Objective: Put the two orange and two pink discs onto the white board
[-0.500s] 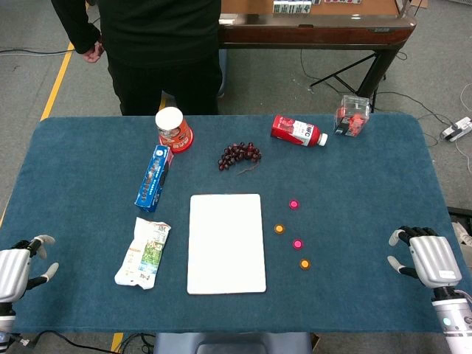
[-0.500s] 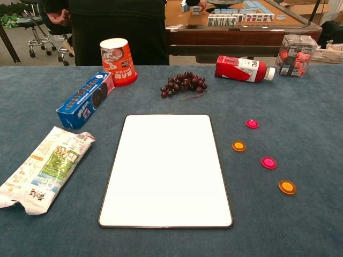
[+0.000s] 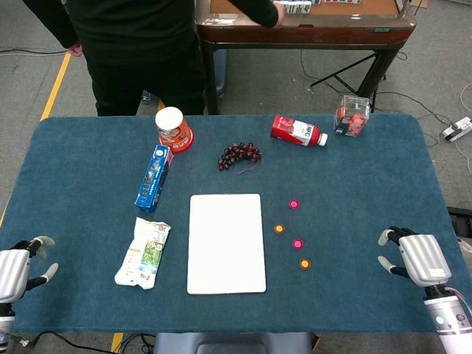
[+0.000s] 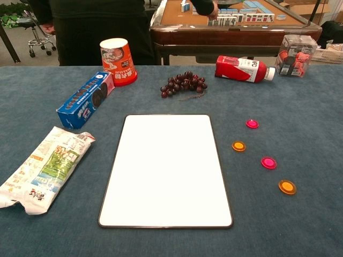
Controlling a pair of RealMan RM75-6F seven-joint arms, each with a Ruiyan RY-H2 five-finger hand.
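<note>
The white board (image 3: 226, 243) (image 4: 166, 169) lies flat in the middle of the blue table. To its right sit two pink discs (image 3: 293, 204) (image 3: 297, 244) and two orange discs (image 3: 279, 228) (image 3: 304, 263) in a loose zigzag; the chest view shows the pink discs (image 4: 252, 123) (image 4: 268, 163) and the orange discs (image 4: 238, 145) (image 4: 287, 187). My right hand (image 3: 413, 257) hovers at the table's right front, fingers apart, holding nothing, well right of the discs. My left hand (image 3: 18, 265) stays at the left front edge, also empty with fingers apart. Neither hand appears in the chest view.
Left of the board lie a snack bag (image 3: 144, 253) and a blue cookie box (image 3: 153, 177). At the back stand a red cup (image 3: 173, 129), dark grapes (image 3: 239, 155), a red bottle on its side (image 3: 297, 130) and a clear box (image 3: 351, 115). A person stands behind the table.
My right hand has shifted slightly left and toward the discs. The person behind the table has moved left and reaches over the wooden table. The left hand is unchanged.
</note>
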